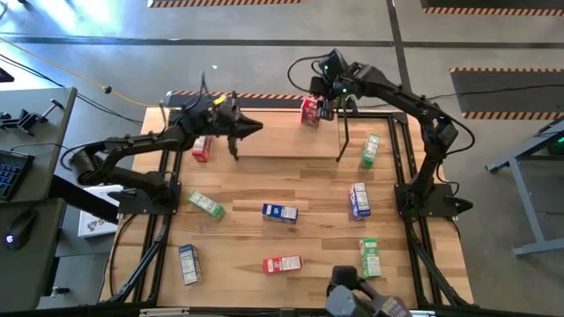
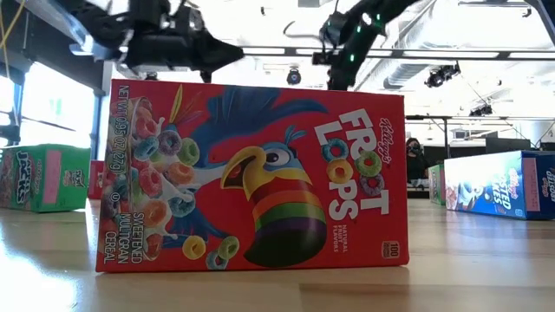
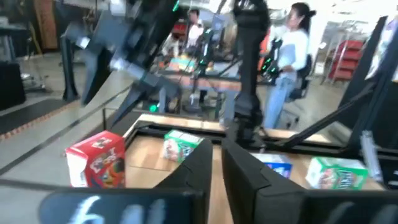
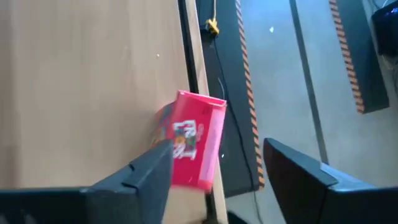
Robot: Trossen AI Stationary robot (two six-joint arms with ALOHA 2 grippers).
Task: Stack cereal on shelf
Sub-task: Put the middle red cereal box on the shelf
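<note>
Closest to the low camera stood a red box (image 2: 251, 173) of cereal, upright on the table (image 2: 486, 269). Right gripper (image 4: 214, 171) was closing on another red box (image 4: 196, 146) at the far table edge — beside the shelf (image 1: 286, 141). Left gripper (image 1: 253, 129) hovered over the shelf's left end — fingers almost closed, holding nothing.

On the counter (image 1: 317, 185) I count nine cereal boxes, three red (image 1: 282, 263), three blue (image 1: 279, 212) and three green (image 1: 370, 151), plus one shelf (image 1: 291, 132) and two arms.
</note>
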